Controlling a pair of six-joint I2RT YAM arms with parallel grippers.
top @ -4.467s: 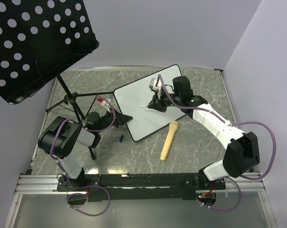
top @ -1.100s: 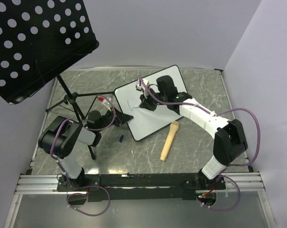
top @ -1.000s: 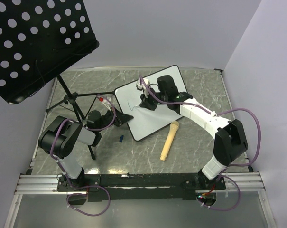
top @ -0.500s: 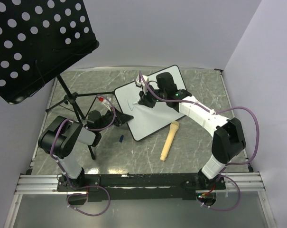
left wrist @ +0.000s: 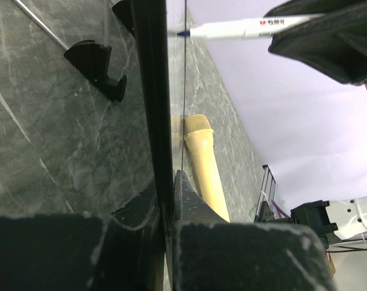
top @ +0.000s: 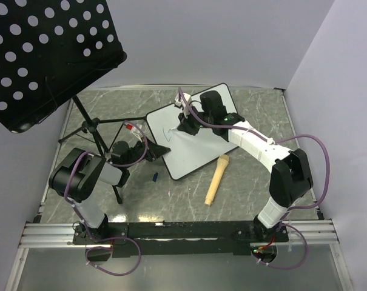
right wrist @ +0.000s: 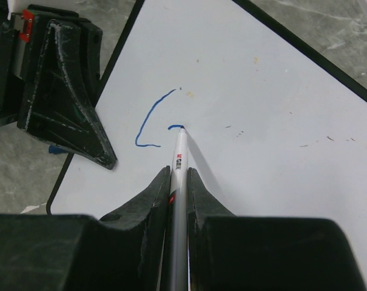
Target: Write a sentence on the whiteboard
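Writing next letter: right fingers point(right wrist: 148, 200) pinching marker point(right wrist: 179, 159) tight, tip touching whiteboard point(right wrist: 262, 133); left fingers point(left wrist: 192, 206) clamping its edge (sentence point(right wrist: 145, 124) barely begun). Needing light pressure, small strokes, braced board.

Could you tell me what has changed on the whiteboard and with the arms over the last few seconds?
The right gripper, shut on the marker, moved left across the whiteboard, and blue strokes appeared there: a curved line and the start of a second. The left gripper stayed clamped on the board's edge; the yellow microphone and blue cap did not move.
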